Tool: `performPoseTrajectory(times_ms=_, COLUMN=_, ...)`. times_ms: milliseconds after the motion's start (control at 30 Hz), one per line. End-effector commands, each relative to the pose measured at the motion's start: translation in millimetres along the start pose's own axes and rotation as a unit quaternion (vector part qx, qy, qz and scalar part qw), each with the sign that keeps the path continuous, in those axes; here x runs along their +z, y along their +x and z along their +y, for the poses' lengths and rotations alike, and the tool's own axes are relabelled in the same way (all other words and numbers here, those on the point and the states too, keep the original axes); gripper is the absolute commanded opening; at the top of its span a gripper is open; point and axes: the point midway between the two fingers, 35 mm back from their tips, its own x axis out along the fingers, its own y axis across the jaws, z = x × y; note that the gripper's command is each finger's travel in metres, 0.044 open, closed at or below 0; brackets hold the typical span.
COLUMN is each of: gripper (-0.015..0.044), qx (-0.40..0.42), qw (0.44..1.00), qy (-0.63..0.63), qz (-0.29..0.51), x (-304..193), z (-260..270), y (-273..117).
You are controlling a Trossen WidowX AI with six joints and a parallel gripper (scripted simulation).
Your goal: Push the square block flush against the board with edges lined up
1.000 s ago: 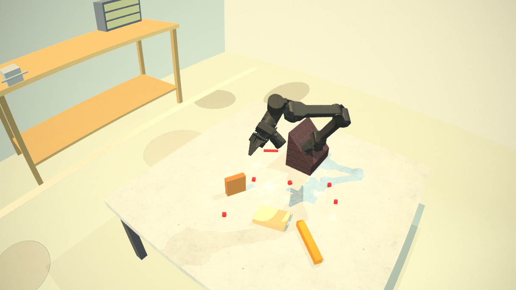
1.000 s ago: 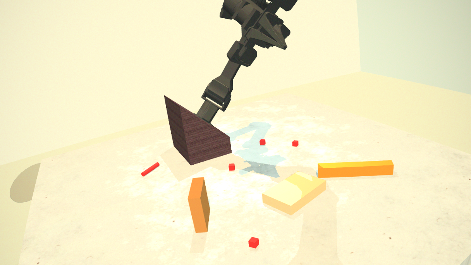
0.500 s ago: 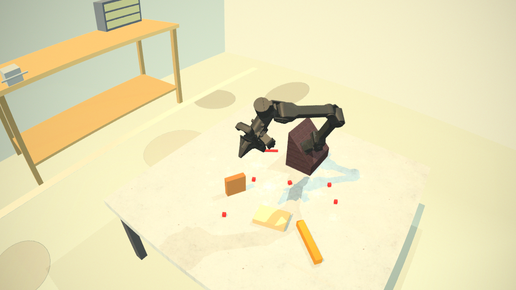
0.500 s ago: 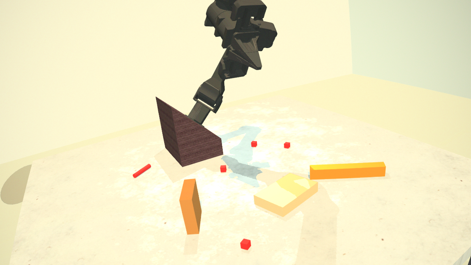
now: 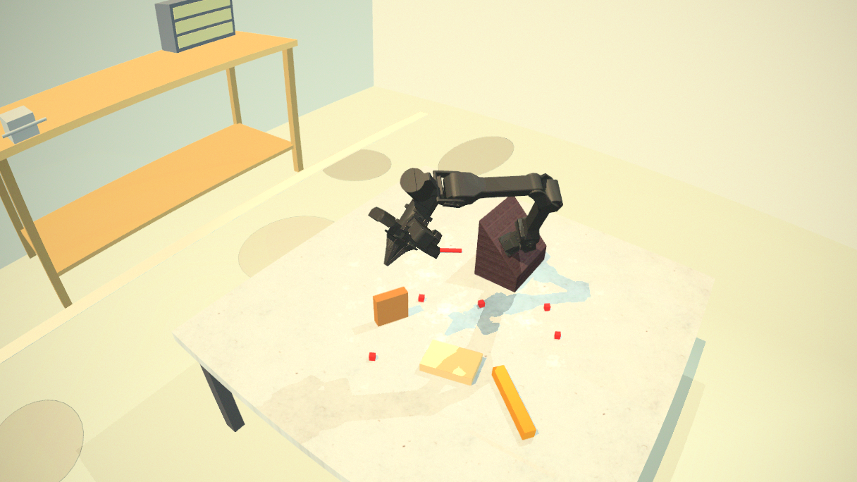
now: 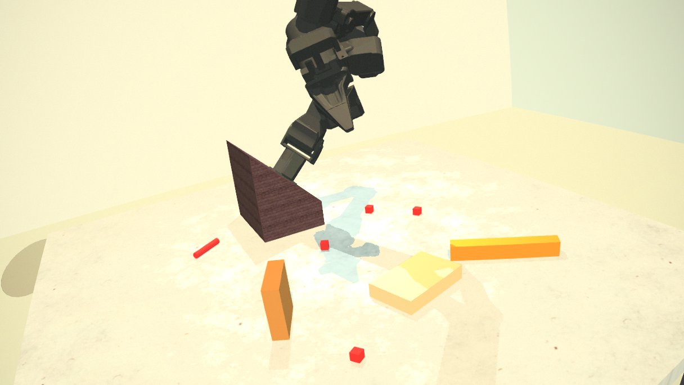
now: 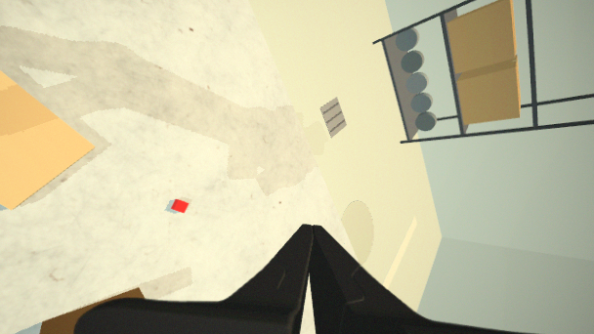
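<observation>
So, going left to right from the top view: there's a wooden workbench [image 5: 149, 75] off past the counter [image 5: 269, 335] [image 6: 143, 310] [image 7: 122, 244], with a small gray gadget [image 5: 22, 125] at its near end and a drawer cabinet [image 5: 204, 25] farther along. On the counter itself, first up is a front red cube [image 5: 372, 356] [image 6: 356, 354] [image 7: 180, 206], then the squarish orange block [image 5: 390, 309] [image 6: 277, 310] [image 7: 89, 308], standing upright on a narrow side. The fingers [image 5: 392, 250] [image 6: 340, 112] are up in the air behind it, closed with nothing in them. Another red cube [image 5: 421, 297] sits just beside the block, and a red rod [image 5: 450, 250] [image 6: 206, 247] lies farther back. Then comes the pale yellow slab [image 5: 450, 361] [image 6: 413, 280] [image 7: 44, 146], lying flat, well apart from the orange block. Can't tell whether the slab or the orange bar [image 5: 513, 402] [image 6: 504, 249] is the board. A third red cube [image 5: 481, 304] [image 6: 324, 245] is behind the slab, near the dark wooden wedge [image 5: 494, 257] [image 6: 287, 203] the arm [image 5: 497, 185] [image 6: 303, 136] comes off. The bar lies near the slab, not touching, and two more red cubes are over on the right.
</observation>
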Motion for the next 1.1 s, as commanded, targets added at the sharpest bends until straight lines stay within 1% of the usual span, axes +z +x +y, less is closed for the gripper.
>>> performPoseTrajectory(times_ms=0, gripper=0.0000, qx=0.012, qw=0.996, qy=0.082, qz=0.019, x=-16.1, z=2.7, y=7.1)
performPoseTrajectory(times_ms=267, gripper=0.0000, qx=0.027, qw=0.975, qy=0.214, qz=0.050, x=-39.1, z=8.7, y=16.4)
performPoseTrajectory(times_ms=533, gripper=0.0000, qx=0.036, qw=0.936, qy=0.341, qz=0.084, x=-61.6, z=16.3, y=24.7)
performPoseTrajectory(times_ms=800, gripper=0.0000, qx=0.040, qw=0.878, qy=0.461, qz=0.120, x=-83.5, z=25.3, y=31.8)
performPoseTrajectory(times_ms=1067, gripper=0.0000, qx=0.037, qw=0.804, qy=0.572, qz=0.158, x=-105.0, z=36.0, y=37.8)
